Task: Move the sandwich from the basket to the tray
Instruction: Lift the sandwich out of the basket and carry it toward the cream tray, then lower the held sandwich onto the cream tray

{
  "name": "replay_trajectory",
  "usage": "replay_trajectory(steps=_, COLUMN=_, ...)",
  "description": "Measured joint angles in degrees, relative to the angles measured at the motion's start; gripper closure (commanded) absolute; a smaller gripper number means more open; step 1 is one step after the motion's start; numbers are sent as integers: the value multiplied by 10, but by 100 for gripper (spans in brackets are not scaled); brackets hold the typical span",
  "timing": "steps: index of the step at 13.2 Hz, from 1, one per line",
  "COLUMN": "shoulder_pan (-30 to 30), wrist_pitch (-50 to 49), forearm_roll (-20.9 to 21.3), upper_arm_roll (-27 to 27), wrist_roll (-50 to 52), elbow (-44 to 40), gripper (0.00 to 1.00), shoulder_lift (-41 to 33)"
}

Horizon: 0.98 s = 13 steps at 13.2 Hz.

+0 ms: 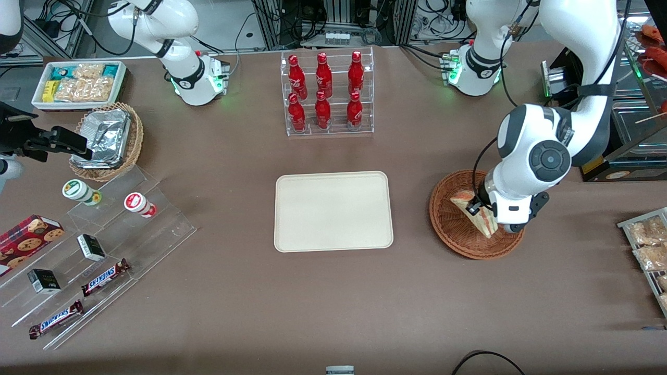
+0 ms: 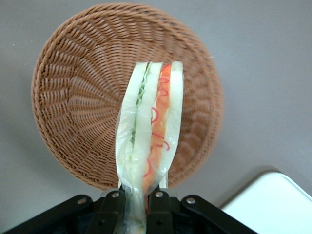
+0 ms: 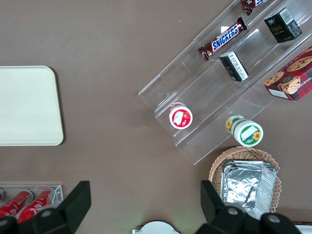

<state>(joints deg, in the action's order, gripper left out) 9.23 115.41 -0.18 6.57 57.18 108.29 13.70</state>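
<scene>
One wrapped sandwich (image 2: 151, 131) sits pinched by its tip between the left arm's gripper (image 2: 139, 202) fingers (image 2: 157, 201), closed tight on it — the wedge hangs over the reddish-brown wicker basket (image 1: 452, 229), which rests toward the working arm's end of the table. The cream tray (image 1: 333, 211) lies bare at mid-table, beside the basket, with the rack of red bottles (image 1: 327, 94) nearer the table's robot-side edge.

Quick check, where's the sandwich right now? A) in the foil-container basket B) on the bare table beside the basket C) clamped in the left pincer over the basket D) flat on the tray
C: the left pincer is shut on the sandwich, holding it on edge over the basket; the tray holds nothing.
</scene>
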Motion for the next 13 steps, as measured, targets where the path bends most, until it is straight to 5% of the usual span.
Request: replay_trajectory(steps=13, shoulder_pan=248, wrist_pitch=20, forearm_roll=0, upper_arm_roll=13, wrist_roll=-53, elbow=-223, gripper=100, shoulder_lift=211)
